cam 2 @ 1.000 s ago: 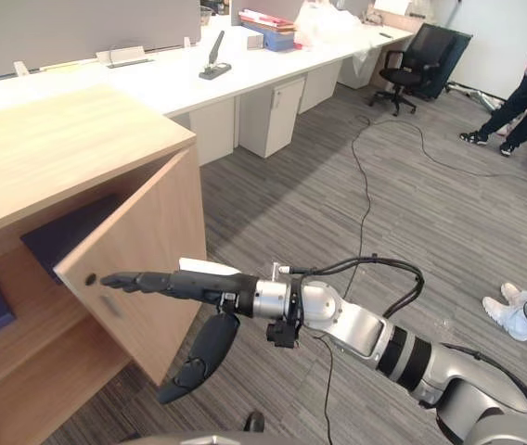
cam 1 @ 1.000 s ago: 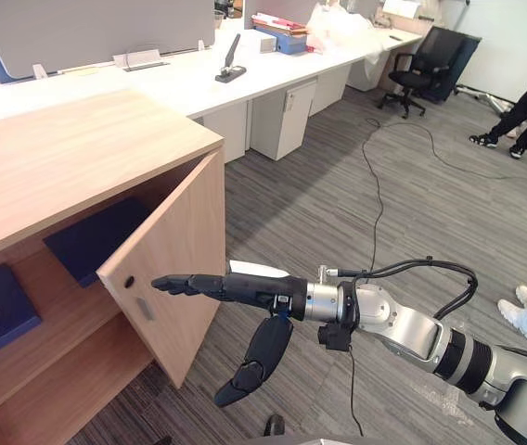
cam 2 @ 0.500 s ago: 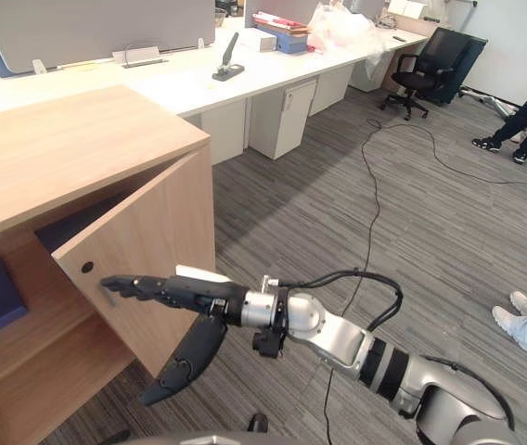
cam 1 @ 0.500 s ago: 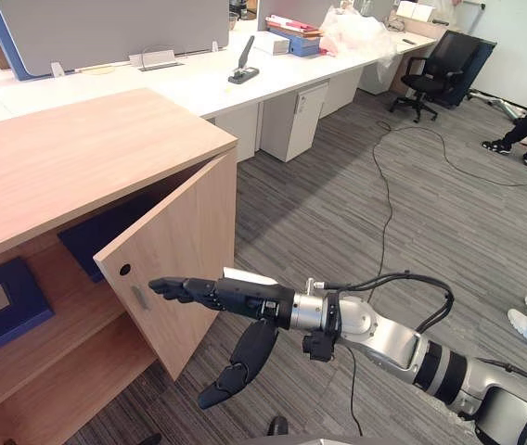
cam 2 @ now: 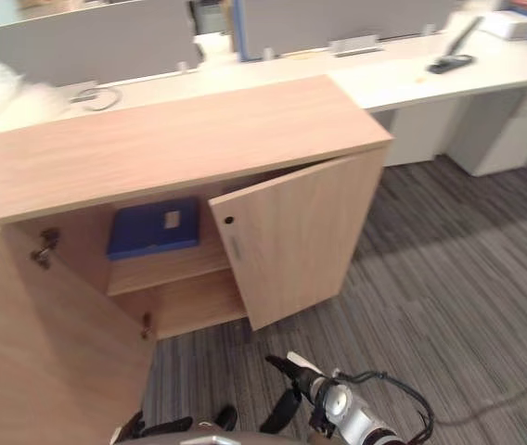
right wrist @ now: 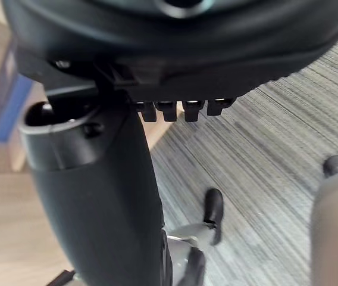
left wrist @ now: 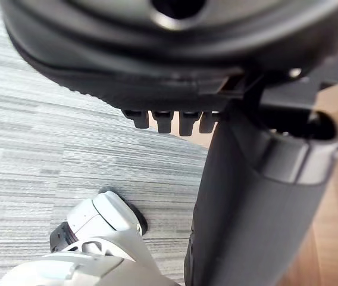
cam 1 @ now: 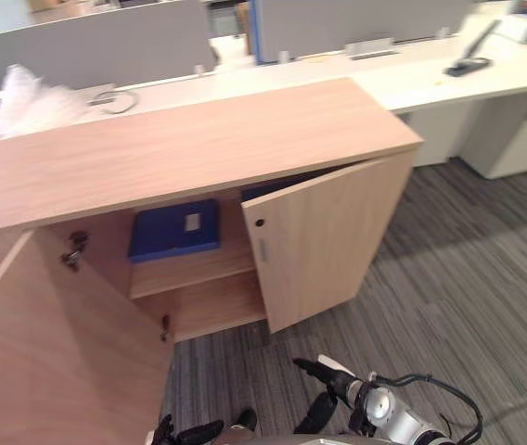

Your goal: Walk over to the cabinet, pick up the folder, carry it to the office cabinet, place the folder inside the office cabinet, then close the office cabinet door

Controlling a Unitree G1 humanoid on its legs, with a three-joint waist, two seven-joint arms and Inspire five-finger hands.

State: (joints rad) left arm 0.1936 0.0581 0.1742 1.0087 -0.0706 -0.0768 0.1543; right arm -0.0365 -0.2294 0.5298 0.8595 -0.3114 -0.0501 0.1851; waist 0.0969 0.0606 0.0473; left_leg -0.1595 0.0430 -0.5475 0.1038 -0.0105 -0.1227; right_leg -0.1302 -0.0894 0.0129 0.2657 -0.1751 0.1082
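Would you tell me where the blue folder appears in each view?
Left eye view: blue folder on the upper shelf, left of the half-open door.
Right eye view: folder on that shelf, left of the door.
Right wrist view: blue blur past the right hand, likely it.
Shared landmark: the half-open door.

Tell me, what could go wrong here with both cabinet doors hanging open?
The right door stands half open and the right hand hangs low, away from it, so a closing push might catch its edge or miss. The left door stands wide open near the left hand; the arm could bump it. The blue folder lies on the shelf inside.
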